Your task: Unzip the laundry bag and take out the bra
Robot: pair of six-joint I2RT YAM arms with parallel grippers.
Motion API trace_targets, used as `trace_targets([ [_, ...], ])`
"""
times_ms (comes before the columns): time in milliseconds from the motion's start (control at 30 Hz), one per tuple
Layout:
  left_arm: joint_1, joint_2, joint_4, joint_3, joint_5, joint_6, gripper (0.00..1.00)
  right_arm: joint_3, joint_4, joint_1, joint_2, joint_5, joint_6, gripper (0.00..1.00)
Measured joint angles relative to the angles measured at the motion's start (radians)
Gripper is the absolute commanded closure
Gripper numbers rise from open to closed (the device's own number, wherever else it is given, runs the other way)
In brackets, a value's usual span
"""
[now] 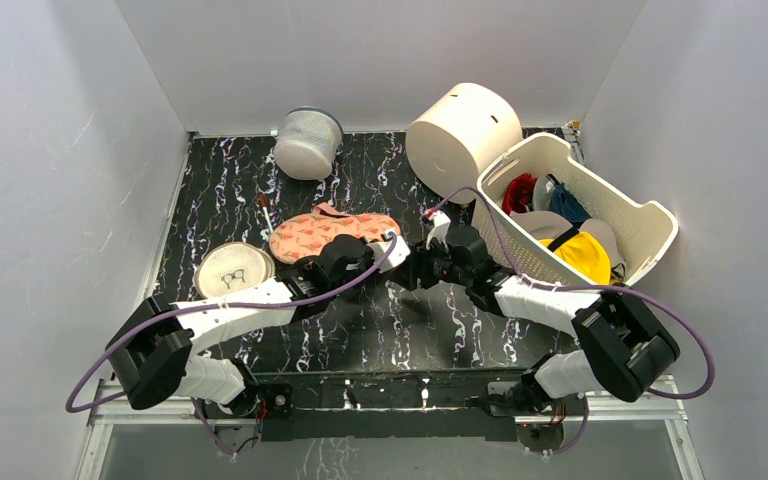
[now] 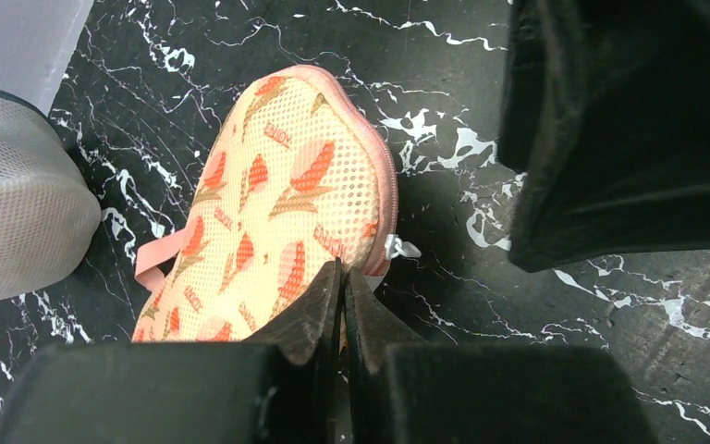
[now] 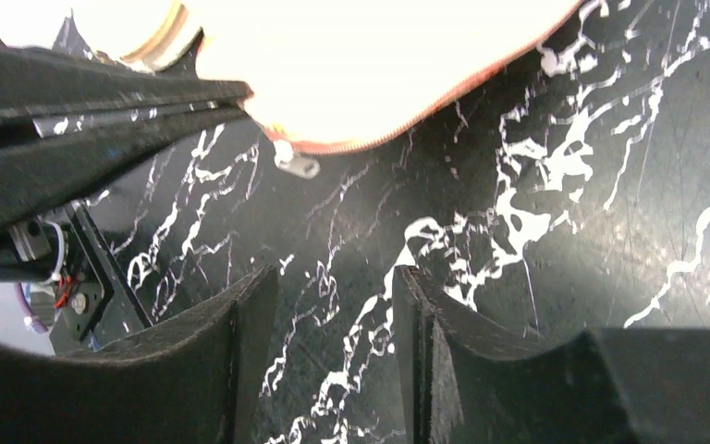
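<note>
Laundry bag [image 1: 330, 233] flat on table [image 1: 380, 330], zipped shut; bra unseen, presumably inside. Left pincer [image 2: 342, 273] clamped on its rim just beside zip pull [image 2: 399, 248], likely as anchor. Right pincer [image 3: 333, 277] parted, empty, pull just ahead, path unobstructed. Mesh cylinder [image 1: 307, 142] well beyond left pincer.

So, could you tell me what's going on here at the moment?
Two robot arms are working on the salmon-orange laundry bag on the marble-patterned table. The left gripper is shut on the bag's edge beside the zip pull, while the right gripper hangs open just short of that pull. The zip looks closed, and no bra shows yet.
</note>
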Motion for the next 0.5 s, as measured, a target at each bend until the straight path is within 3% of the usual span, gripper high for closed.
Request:
trace_targets([
  [500, 0.0, 0.0, -0.018, 0.017, 0.018, -0.027, 1.0, 0.021, 0.241, 0.042, 0.095, 0.041, 0.058, 0.62],
])
